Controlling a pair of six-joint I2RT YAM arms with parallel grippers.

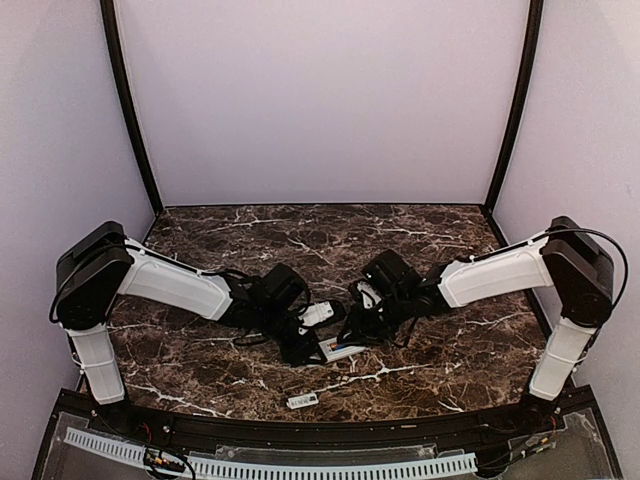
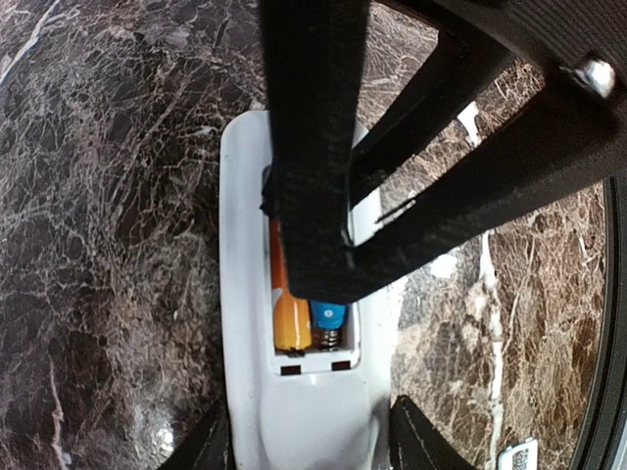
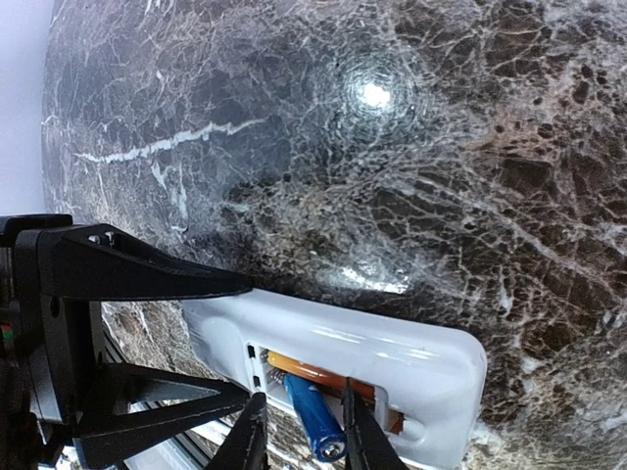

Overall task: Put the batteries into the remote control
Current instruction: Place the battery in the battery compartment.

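The white remote control [image 1: 342, 351] lies back-up on the marble with its battery compartment open. My left gripper [image 2: 315, 446] is shut on the remote's [image 2: 245, 294] lower end, one finger on each long edge. The orange-red battery [image 3: 323, 375] lies flat in its slot, and it also shows in the left wrist view [image 2: 291, 318]. The blue battery [image 3: 315, 419] has one end at the spring [image 2: 329, 337] and the other end tilted up out of the slot. My right gripper [image 3: 304, 394] straddles the blue battery with narrow gaps showing beside it. One of its fingers [image 2: 313, 147] hides most of the compartment.
A small loose white cover [image 1: 302, 400] lies near the front edge, in front of the grippers, and it also shows at the corner of the left wrist view [image 2: 518, 456]. Both arms [image 1: 180, 285] [image 1: 490, 272] meet at mid-table. Walls enclose the marble top [image 1: 320, 235].
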